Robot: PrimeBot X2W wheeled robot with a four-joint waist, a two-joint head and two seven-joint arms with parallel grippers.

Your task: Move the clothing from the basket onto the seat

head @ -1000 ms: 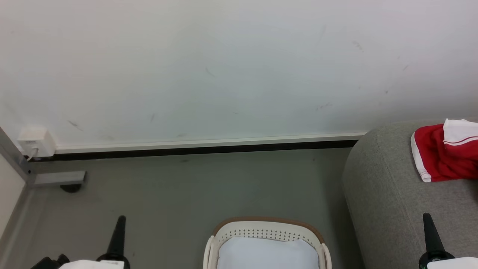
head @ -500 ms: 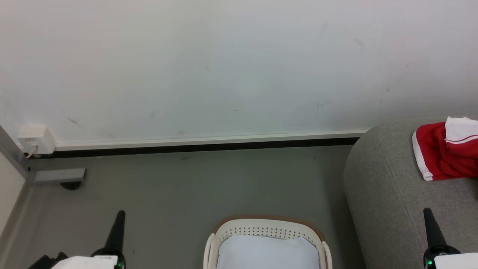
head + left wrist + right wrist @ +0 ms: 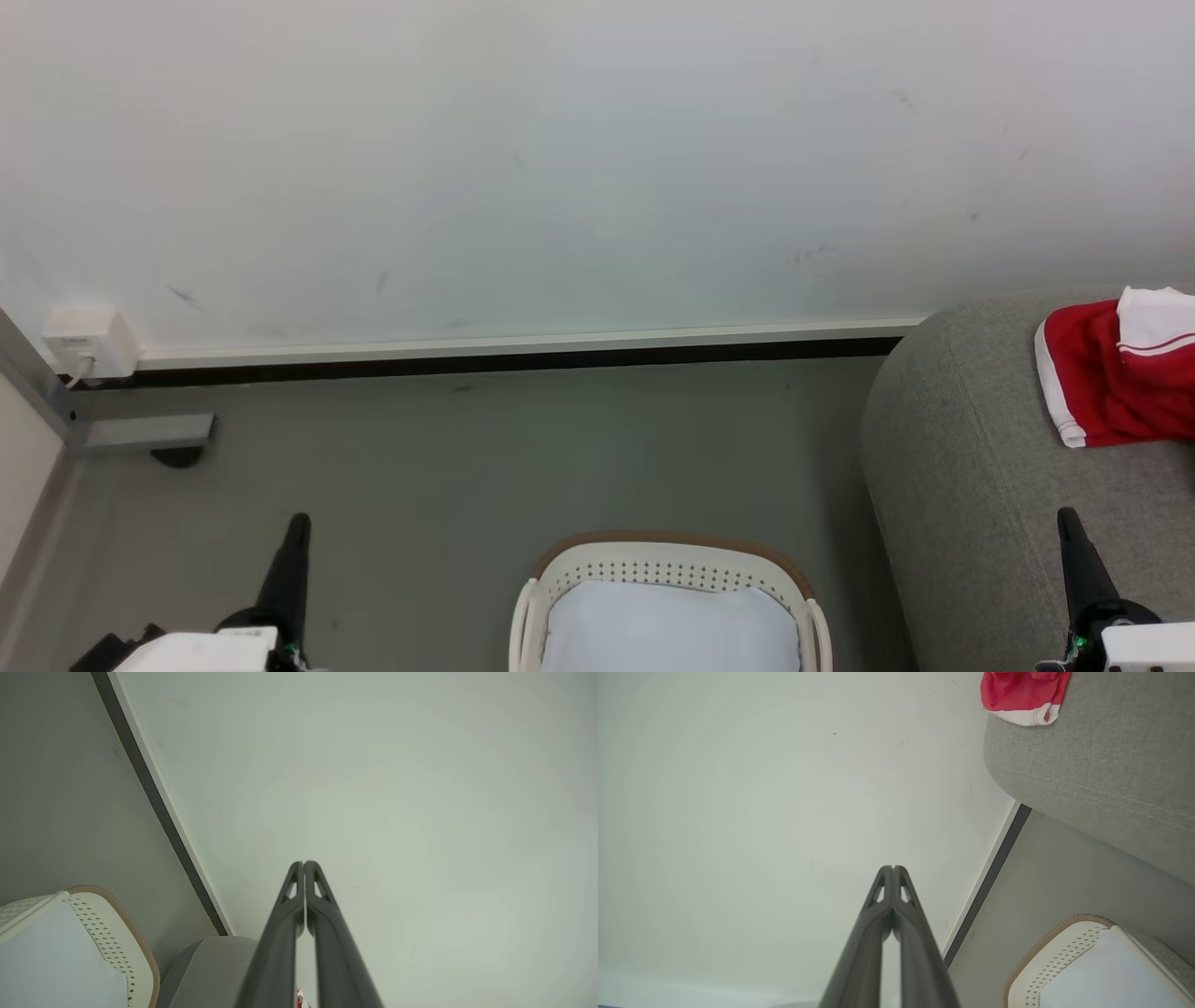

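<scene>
Red clothing (image 3: 1094,385) lay by the seat's (image 3: 962,467) far corner; our left gripper (image 3: 299,520) and right gripper (image 3: 1065,516) were pinched together, empty.

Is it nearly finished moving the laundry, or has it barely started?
Looks nearly finished. Red-and-white clothing lies on the grey sofa seat. Nothing is in hand: left gripper and right gripper are shut, empty. The basket, where visible, holds a pale liner sheet, so probably little remains.
</scene>
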